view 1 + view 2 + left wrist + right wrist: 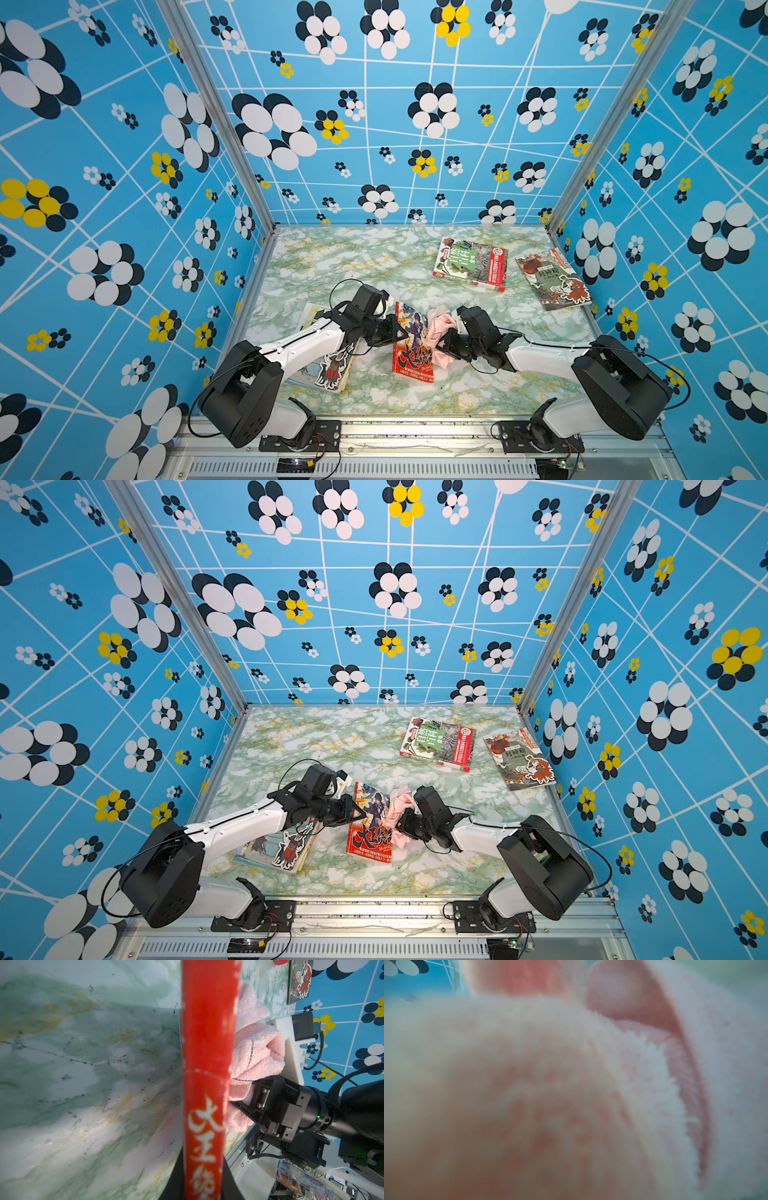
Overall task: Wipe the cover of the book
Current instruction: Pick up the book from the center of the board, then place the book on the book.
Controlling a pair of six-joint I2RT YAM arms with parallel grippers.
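Observation:
The red-covered book (413,357) is held tilted up off the marble table (353,266) between my two arms, seen in both top views (370,837). My left gripper (399,330) is at its left edge; in the left wrist view its black fingers (228,1180) press on either side of the red spine (207,1043). A bunched pink cloth (440,328) rests on the book's right side, with my right gripper (446,345) shut on it. The cloth (529,1084) fills the right wrist view and hides those jaws.
A green and red book (471,264) and a dark book with a red creature (555,278) lie at the back right. Another illustrated book (328,370) sits under my left arm. Patterned blue walls enclose three sides; a metal rail (415,428) runs along the front.

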